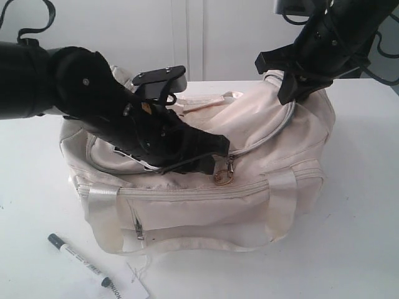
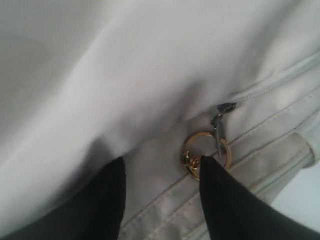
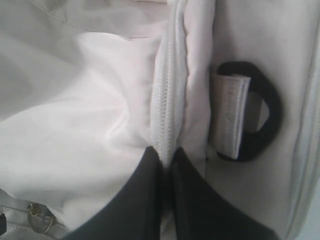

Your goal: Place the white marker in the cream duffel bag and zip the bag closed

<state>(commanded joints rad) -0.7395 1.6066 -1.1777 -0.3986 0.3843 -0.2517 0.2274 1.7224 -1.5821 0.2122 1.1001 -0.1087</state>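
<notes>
The large, soft cream fabric duffel bag is set on the white table, and the slim white marker with its dark cap is laid on the table in front of the bag, just beside a flat white paper tag. The left pincer is held open over the bag's top with nothing gripped, one fingertip placed at the gold ring pull. The right pincer is pinched shut on the bag's zipper edge, near a black end ring.
</notes>
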